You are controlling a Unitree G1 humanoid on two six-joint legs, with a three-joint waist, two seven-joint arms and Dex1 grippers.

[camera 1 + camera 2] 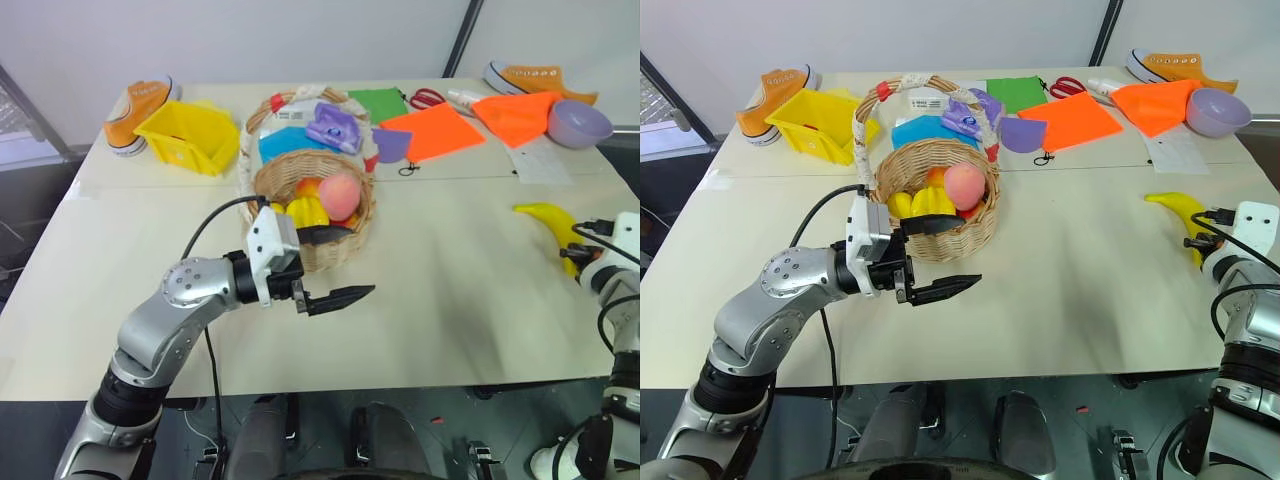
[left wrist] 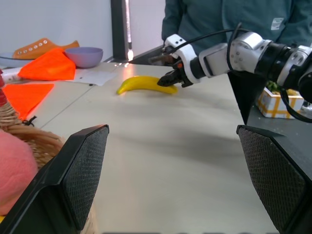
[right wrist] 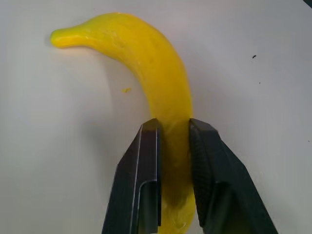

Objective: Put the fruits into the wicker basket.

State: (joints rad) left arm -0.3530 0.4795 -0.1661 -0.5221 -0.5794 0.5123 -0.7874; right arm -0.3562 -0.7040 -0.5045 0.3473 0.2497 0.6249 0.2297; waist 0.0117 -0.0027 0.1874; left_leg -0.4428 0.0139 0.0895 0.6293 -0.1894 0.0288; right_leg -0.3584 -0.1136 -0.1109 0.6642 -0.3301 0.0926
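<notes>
Beige table [image 1: 450, 300], white wall, right claw [image 3: 173, 127] gripping banana [image 3: 161, 73], left claw [image 1: 335, 268] open

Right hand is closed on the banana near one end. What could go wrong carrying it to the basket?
1. The right hand pinches the banana near one end, so it could swing or slip.
2. The wicker basket already holds a peach; the banana may perch and roll out.
3. The left hand hangs beside the basket, crowding the approach.
</notes>
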